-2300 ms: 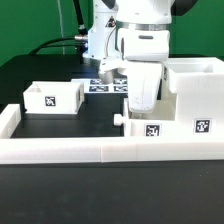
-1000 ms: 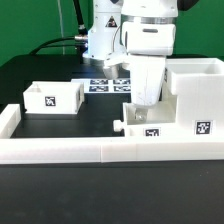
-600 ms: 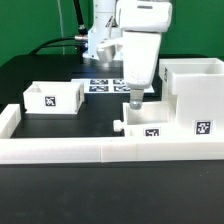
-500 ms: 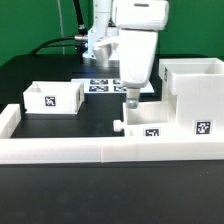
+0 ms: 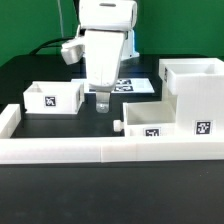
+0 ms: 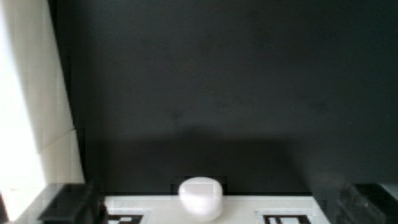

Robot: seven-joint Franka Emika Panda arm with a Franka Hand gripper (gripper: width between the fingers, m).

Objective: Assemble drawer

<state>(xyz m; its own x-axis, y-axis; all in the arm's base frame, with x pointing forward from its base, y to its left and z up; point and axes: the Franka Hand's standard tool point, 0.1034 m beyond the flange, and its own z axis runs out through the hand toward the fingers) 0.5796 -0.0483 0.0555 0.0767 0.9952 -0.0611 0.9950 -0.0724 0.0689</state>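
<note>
From where I stand, the black table [image 5: 40, 70] fills most of the scene, and the white arm [image 5: 105, 45] reaches down over its middle. The drawer lies partly assembled. Its tall housing [image 5: 195, 90] stands at the exterior view's right, open at the top, with a square tag low on its front face. A low white wall strip [image 5: 70, 150] runs along the near edge of the table. One tray [image 5: 150, 122] sits partly in the housing's left side, just behind the strip, and its small knob [image 5: 118, 125] points to the exterior view's left. The other tray [image 5: 55, 97] stands well apart at the left, upright and tagged. The marker board [image 5: 135, 84] lies flat behind the arm. The gripper [image 5: 101, 103] hangs low over bare table between the two trays and holds nothing. The wrist view shows its dark fingers [image 6: 68, 203] spread wide. A small rounded white piece [image 6: 199, 195] also shows in that view, and I cannot tell what it is.
</note>
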